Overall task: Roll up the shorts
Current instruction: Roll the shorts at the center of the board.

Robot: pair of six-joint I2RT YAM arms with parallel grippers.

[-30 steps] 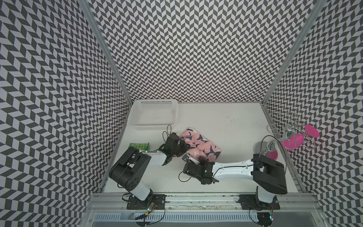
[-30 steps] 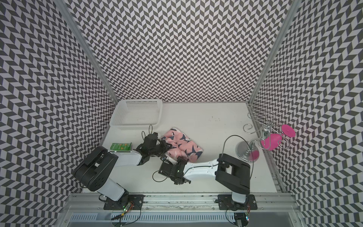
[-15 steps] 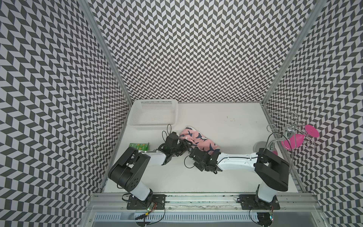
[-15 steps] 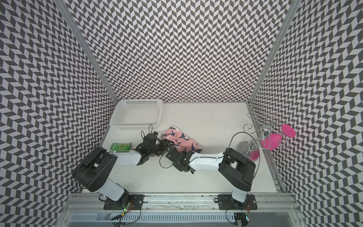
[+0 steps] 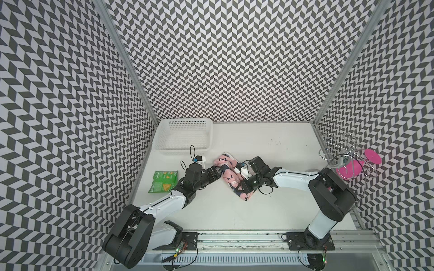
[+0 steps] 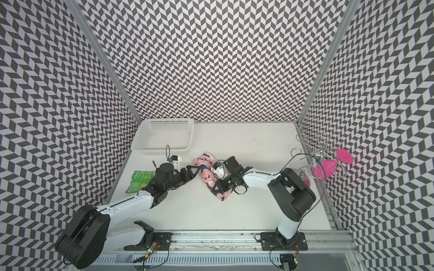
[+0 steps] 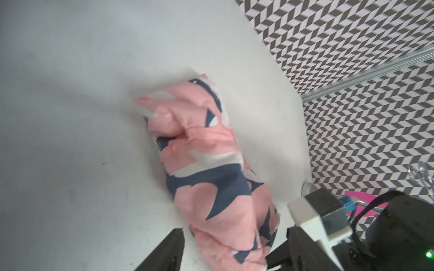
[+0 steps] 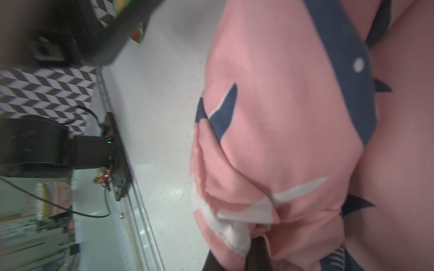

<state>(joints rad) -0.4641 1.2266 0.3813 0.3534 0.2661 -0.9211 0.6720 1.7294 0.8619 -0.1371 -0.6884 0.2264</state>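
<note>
The shorts (image 5: pixel 231 176) (image 6: pixel 208 176), pink with navy-and-white sharks, lie bunched into a long loose roll near the middle of the table. My left gripper (image 5: pixel 217 170) (image 6: pixel 196 170) is open at the roll's left side. In the left wrist view the shorts (image 7: pixel 211 187) pass between its spread black fingers (image 7: pixel 170 252) without being pinched. My right gripper (image 5: pixel 242 185) (image 6: pixel 219 185) comes in from the right and is shut on the fabric at the roll's near end. In the right wrist view the shorts (image 8: pixel 281 117) fill the right half of the frame and fold around one dark finger (image 8: pixel 257 255).
A white perforated basket (image 5: pixel 183 138) stands at the back left. A green packet (image 5: pixel 163 180) lies at the left, beside the left arm. A wire rack with pink glasses (image 5: pixel 347 164) stands at the right edge.
My left gripper has let go of the shorts and opened. My right gripper has shut on the shorts. The shorts have gone from a flat fold to a narrower roll.
</note>
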